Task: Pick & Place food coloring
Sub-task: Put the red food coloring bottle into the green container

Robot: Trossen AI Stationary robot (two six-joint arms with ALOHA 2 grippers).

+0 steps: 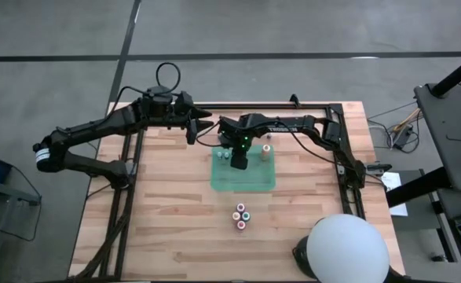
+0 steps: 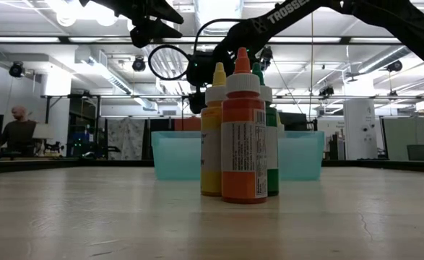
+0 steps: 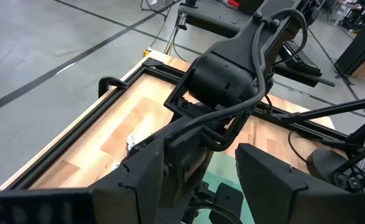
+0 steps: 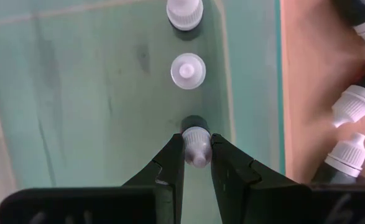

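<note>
A translucent green tray (image 1: 254,181) sits mid-table. In the right wrist view two pale-capped food coloring bottles (image 4: 188,69) (image 4: 184,11) stand upright on the tray floor. My right gripper (image 4: 196,163) hangs over the tray (image 4: 95,93), pointing down and shut on a third small bottle (image 4: 196,144). More bottles (image 4: 355,102) stand on the wood beside the tray. A cluster of colour-topped bottles (image 1: 242,215) stands nearer the table's near edge; the low view shows orange (image 2: 243,141), yellow (image 2: 212,133) and green (image 2: 271,148) ones. My left gripper (image 1: 202,126) hovers open beyond the tray's far left corner. My right gripper pinches the small bottle by its pale cap (image 4: 196,138) between its two fingers (image 4: 171,163), coming from above and pointing down. The bottle stays upright inside the tray, close to the tray's wall. Whether its base stands on the tray floor I cannot tell.
Black frame rails (image 1: 348,149) run along the table's far, left and right sides. A white dome (image 1: 348,248) sits at the near right corner. One bottle (image 1: 267,149) stands just off the tray's far right corner. A person (image 2: 15,128) sits in the room behind.
</note>
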